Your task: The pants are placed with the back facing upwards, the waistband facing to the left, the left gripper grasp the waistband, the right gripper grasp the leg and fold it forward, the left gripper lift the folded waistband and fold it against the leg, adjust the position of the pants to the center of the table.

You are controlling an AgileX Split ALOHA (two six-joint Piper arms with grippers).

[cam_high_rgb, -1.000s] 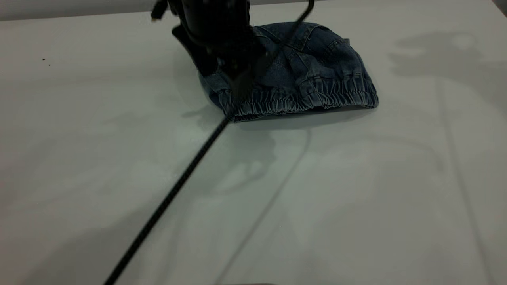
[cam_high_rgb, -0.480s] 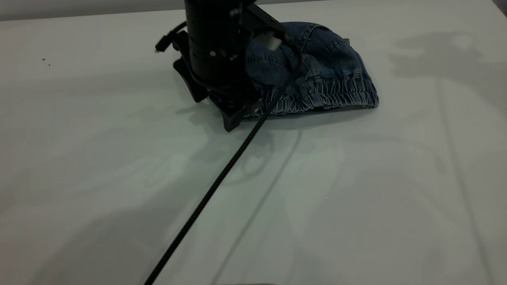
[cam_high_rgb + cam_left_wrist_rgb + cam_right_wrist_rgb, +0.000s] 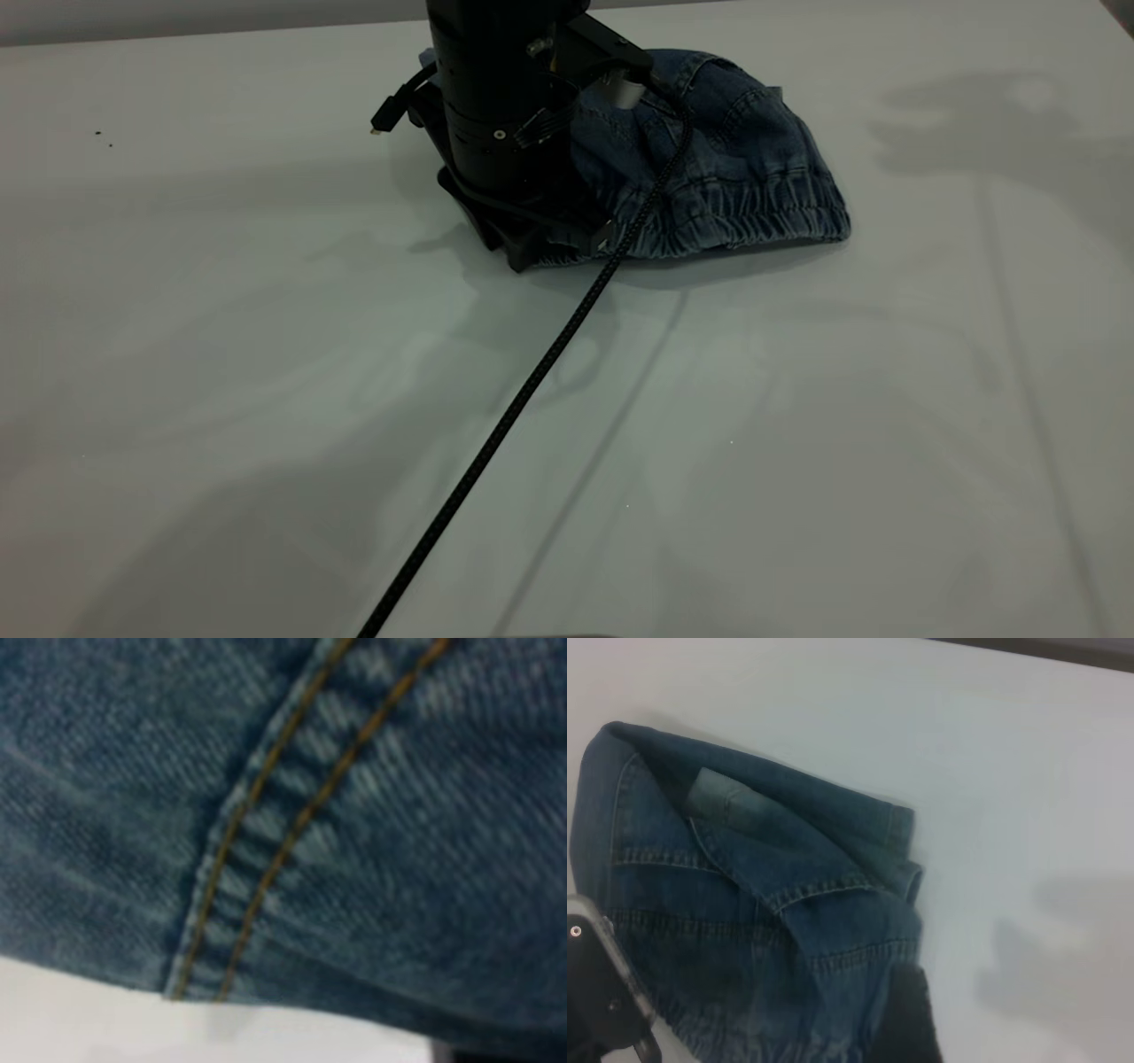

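Note:
The pants (image 3: pixel 726 142) lie as a folded blue denim bundle at the far middle of the table (image 3: pixel 797 443). The gathered waistband (image 3: pixel 753 226) runs along the bundle's front edge. My left gripper (image 3: pixel 540 244) stands upright and low on the bundle's left front end, covering that end of the waistband. Its wrist view is filled by denim with a double orange seam (image 3: pixel 283 815). The right wrist view looks down on the pants (image 3: pixel 744 904) from above, with my right gripper (image 3: pixel 908 1023) dark at the picture's edge and the left gripper (image 3: pixel 602 992) beside the cloth. The cartoon print is hidden.
A black braided cable (image 3: pixel 532 381) runs from the left gripper across the table toward the near edge. A few dark specks (image 3: pixel 102 135) lie far left. Bare white tabletop spreads to the left, right and front of the pants.
The left gripper came down from over the pants onto the bundle's left front end and turned. Its cable swung right. The waistband's right corner shifted slightly right.

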